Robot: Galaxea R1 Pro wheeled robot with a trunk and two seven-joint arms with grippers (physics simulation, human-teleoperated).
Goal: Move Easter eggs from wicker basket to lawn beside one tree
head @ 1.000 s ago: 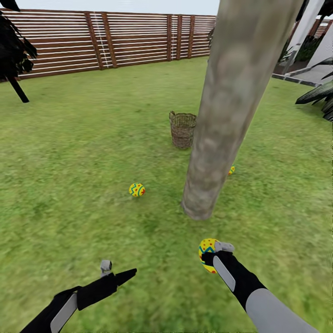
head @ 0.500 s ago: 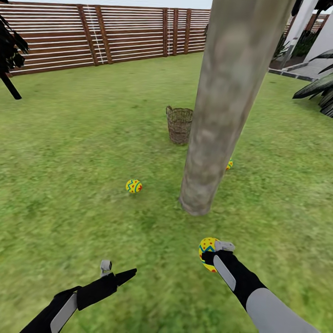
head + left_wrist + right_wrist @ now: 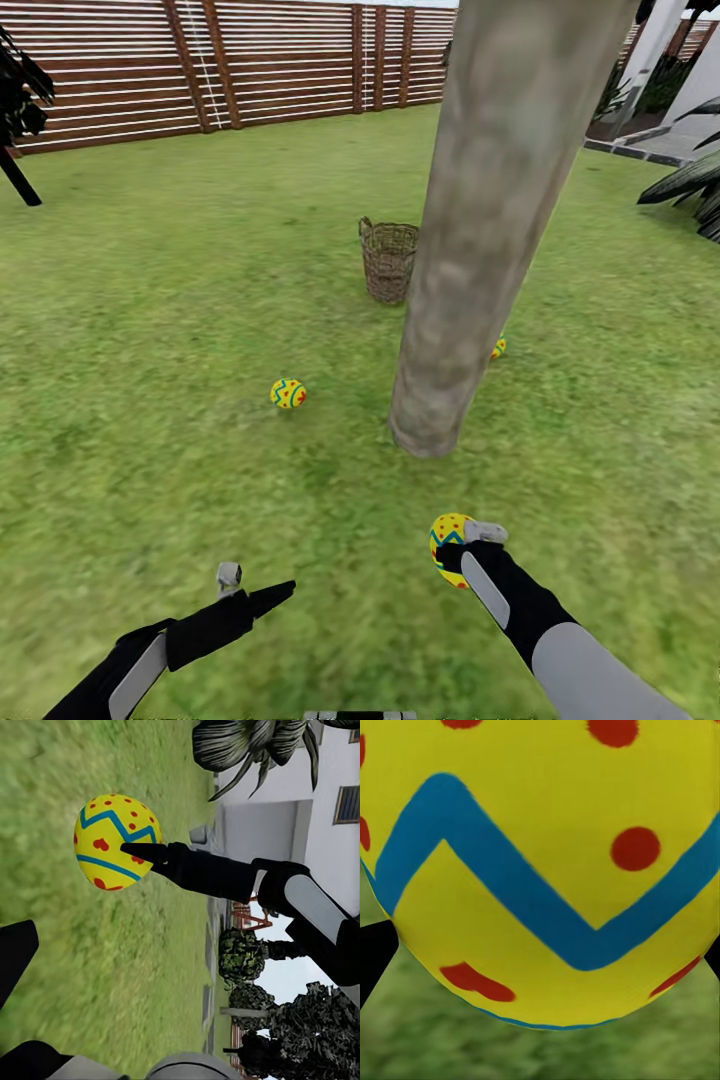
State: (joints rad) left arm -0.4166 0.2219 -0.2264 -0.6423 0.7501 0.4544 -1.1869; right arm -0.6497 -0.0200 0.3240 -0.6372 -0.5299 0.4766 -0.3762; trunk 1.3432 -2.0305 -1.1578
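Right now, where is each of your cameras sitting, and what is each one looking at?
Head view: up on my head, looking forward and down at the lawn, the tree, the wicker basket, two eggs on the grass; both my arms show.
Left wrist view: on my left arm, looking across at the right gripper with its egg; my left fingers edge in.
Right wrist view: on my right arm, looking along dark fingertips at that egg.
Shared: all three see the held egg.

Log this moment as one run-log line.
right gripper: shut on egg | left gripper: open | lawn eggs: by tree
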